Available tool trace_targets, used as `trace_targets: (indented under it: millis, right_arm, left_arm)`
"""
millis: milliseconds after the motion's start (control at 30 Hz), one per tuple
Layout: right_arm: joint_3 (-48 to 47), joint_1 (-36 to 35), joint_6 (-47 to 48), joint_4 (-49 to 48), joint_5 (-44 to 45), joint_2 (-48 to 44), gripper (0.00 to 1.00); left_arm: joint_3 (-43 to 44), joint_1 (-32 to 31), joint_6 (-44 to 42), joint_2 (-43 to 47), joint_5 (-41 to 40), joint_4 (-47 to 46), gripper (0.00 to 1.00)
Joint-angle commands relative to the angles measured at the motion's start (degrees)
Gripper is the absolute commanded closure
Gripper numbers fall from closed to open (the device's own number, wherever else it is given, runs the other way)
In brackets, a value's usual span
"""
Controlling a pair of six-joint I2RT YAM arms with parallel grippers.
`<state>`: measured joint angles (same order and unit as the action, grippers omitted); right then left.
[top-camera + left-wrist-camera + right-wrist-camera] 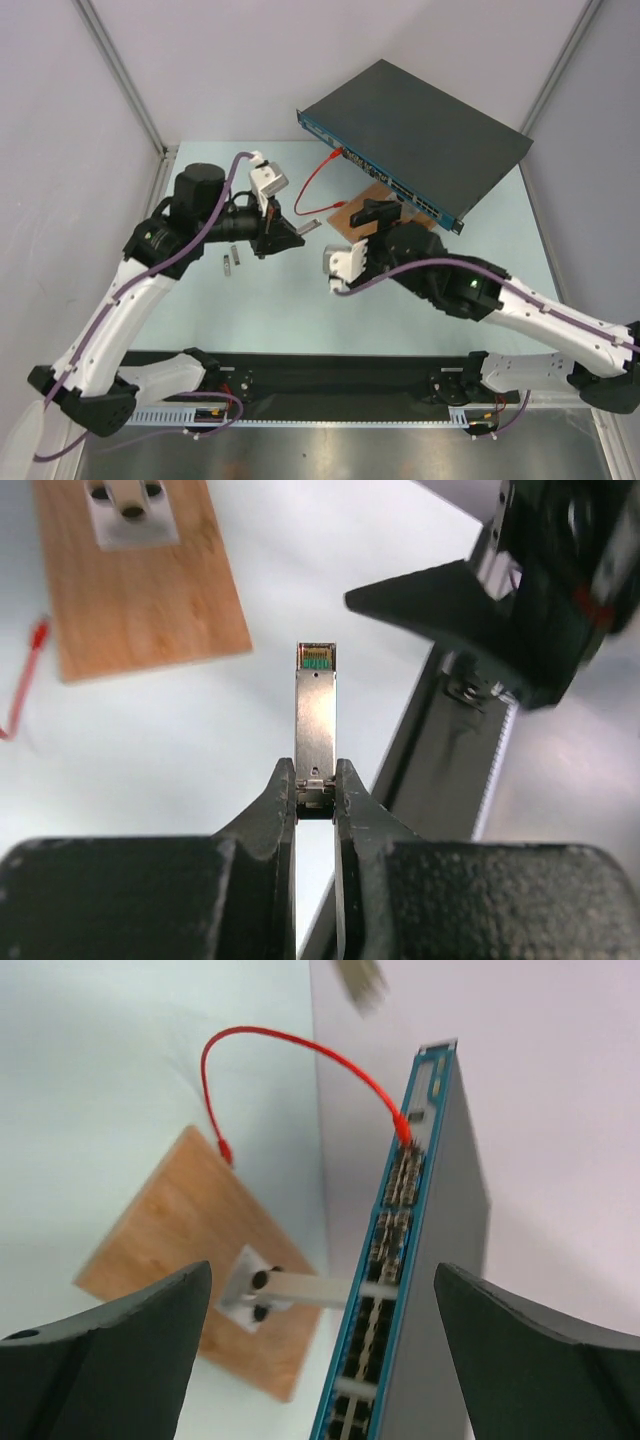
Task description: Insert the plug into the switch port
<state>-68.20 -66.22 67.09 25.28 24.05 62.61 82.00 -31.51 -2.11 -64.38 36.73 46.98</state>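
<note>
One large, flat, dark grey metal switch [420, 130] with one blue port strip is held up on a post at one o'clock above the counter [250, 310]. One brown rectangular wooden board [135, 600] sits at its seven o'clock, carrying one white block [131, 510] with two round holes. There is one thin red cable [318, 178] and one slim silver metal plug [316, 715]. Two small grey pieces [228, 265], too small to identify, lie at nine o'clock. Two black-and-white robot arms stand at six o'clock, the left arm [120, 310] and the right arm [540, 310]. Each has one pincer, the left pincer [316, 780] and the right pincer [322, 1272], with two fingers apiece.
</note>
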Motion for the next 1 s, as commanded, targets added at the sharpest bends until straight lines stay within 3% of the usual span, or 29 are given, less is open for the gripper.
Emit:
trace_targets:
  millis: [0,133,167,200,300,400,467,633,967]
  right_arm:
    - [-8.68,5.73,-18.36,11.8,-12.68,-3.37,0.0]
    - [-17.9,19.87,-37.78,16.9,-31.49,-1.97,0.01]
    - [-19.15,22.77,-41.48,17.87,-39.53,-1.09,0.02]
    - [-20.64,29.67,-48.74,18.4,-44.05,0.57,0.04]
    - [-25.21,40.07,-59.05,19.98,-60.93,4.18,0.1]
    - [-25.41,44.67,-72.86,15.87,-73.94,8.57,0.19]
    - [-23.13,45.73,-84.19,7.39,-79.65,9.29,0.23]
    - [-17.14,44.78,-99.67,-4.43,-85.75,10.69,0.25]
    - [-12.31,40.03,-103.56,-9.45,-87.25,12.27,0.29]
  left_arm:
    - [-3.94,0.83,-3.24,5.05,1.15,-9.79,1.0]
    - [-8.6,0.74,-7.63,8.21,-0.52,-15.07,1.0]
    - [-8.61,0.57,-9.82,8.22,-0.78,-15.16,1.0]
    - [-8.69,0.22,-10.97,8.3,-1.22,-15.17,1.0]
    - [-8.43,-2.4,-15.9,7.78,-5.6,-15.25,1.0]
    - [-7.55,-6.0,-20.38,6.82,-9.65,-14.81,1.0]
    - [-7.03,-7.86,-23.1,6.46,-12.54,-14.99,1.0]
    - [-5.36,-12.08,-25.4,4.27,-16.78,-15.43,1.0]
    - [-3.69,-15.69,-25.05,1.45,-19.42,-17.27,1.0]
